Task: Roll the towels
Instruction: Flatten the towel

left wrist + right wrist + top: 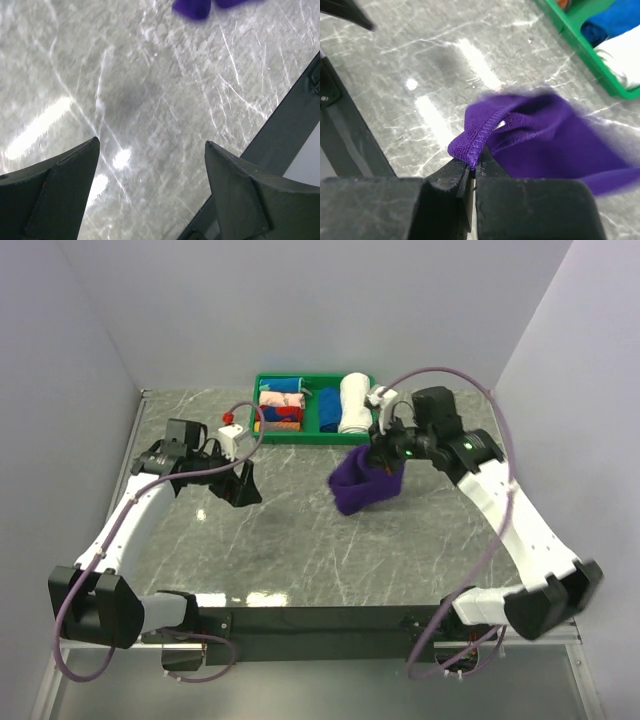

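Grip looked sketchy to me. Right gripper (472, 172) had its jaws clamped together on just the stitched hem at one corner of the plain deep-purple soft cloth towel (545, 130), so only a thin sliver of fabric sat between the pads. My guess: one quick swing and that hem slips out, and the towel drops in a heap. Other worry: the cloth hung bunched and folded over itself, so laying it down like that would probably give a lumpy, crooked roll. Left gripper (151, 146) was no help, jaws wide apart and holding nothing, hovering over bare tabletop toward the left edge, well apart from the cloth.

The towel was over the far-right part of the table, just in front of the shallow green plastic tray (310, 439). I couldn't tell if its low end touched the surface. Carried further back, it might snag that rim.

Surface was a glossy grey marble-look tabletop (300, 540) with bright glare patches, likely slippery for cloth. The tray sat at the far edge, holding a rolled bright blue towel (328, 408) and a thick white one (354, 402). Past that, plain pale walls (300, 300) closed in on three sides.
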Tool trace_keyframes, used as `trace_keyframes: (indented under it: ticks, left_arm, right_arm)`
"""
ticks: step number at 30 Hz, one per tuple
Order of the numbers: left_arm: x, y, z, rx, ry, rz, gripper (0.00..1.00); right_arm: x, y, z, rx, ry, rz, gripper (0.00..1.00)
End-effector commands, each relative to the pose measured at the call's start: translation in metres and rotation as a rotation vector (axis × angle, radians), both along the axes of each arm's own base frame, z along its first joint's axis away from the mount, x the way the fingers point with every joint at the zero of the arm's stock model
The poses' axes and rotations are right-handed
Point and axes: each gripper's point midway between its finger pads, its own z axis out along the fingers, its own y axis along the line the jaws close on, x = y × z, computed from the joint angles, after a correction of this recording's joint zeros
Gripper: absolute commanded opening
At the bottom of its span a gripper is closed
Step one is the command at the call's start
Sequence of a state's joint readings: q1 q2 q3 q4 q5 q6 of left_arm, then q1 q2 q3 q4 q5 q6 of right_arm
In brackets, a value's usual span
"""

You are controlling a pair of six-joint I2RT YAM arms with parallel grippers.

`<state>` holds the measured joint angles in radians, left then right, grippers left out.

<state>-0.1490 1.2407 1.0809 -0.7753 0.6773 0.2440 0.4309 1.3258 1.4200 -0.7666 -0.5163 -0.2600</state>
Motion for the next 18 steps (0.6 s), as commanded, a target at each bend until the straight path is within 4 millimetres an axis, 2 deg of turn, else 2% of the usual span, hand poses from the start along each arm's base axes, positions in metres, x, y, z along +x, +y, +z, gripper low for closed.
trace_keyframes:
  ticks: [1, 4, 8, 9, 12, 13, 15, 16, 18]
  left_arm:
    - [0.018, -0.019, 0.027, -0.011, -0.135, -0.050, 0.91]
    - [0.017, -0.031, 0.025, -0.010, -0.151, -0.065, 0.92]
    - [0.019, -0.039, 0.022, -0.053, -0.121, -0.055, 0.94]
    - [0.019, -0.041, 0.022, -0.063, -0.108, -0.053, 0.94]
    - [0.023, -0.044, 0.023, -0.087, -0.108, -0.049, 0.95]
    - [0.024, -0.045, 0.024, -0.091, -0.110, -0.050, 0.96]
    - [0.029, -0.047, 0.024, -0.097, -0.115, -0.049, 0.97]
    - [0.032, -0.048, 0.027, -0.099, -0.121, -0.049, 0.97]
    - [0.038, -0.049, 0.030, -0.102, -0.122, -0.043, 0.97]
  right_arm:
    - [-0.010, -0.013, -0.008, -0.045, 0.018, -0.030, 0.00]
    - [-0.013, -0.017, 0.014, -0.034, -0.027, -0.018, 0.00]
    - [-0.016, -0.036, -0.016, -0.151, -0.025, -0.023, 0.00]
    - [-0.016, -0.040, -0.012, -0.161, -0.042, -0.038, 0.00]
    - [-0.011, -0.048, 0.036, -0.131, -0.194, -0.091, 0.00]
    - [-0.008, -0.049, 0.060, -0.116, -0.254, -0.101, 0.00]
    - [-0.004, -0.050, 0.078, -0.108, -0.294, -0.110, 0.00]
    - [-0.005, -0.049, 0.099, -0.078, -0.336, -0.114, 0.00]
    - [-0.010, -0.043, 0.122, -0.029, -0.362, -0.092, 0.00]
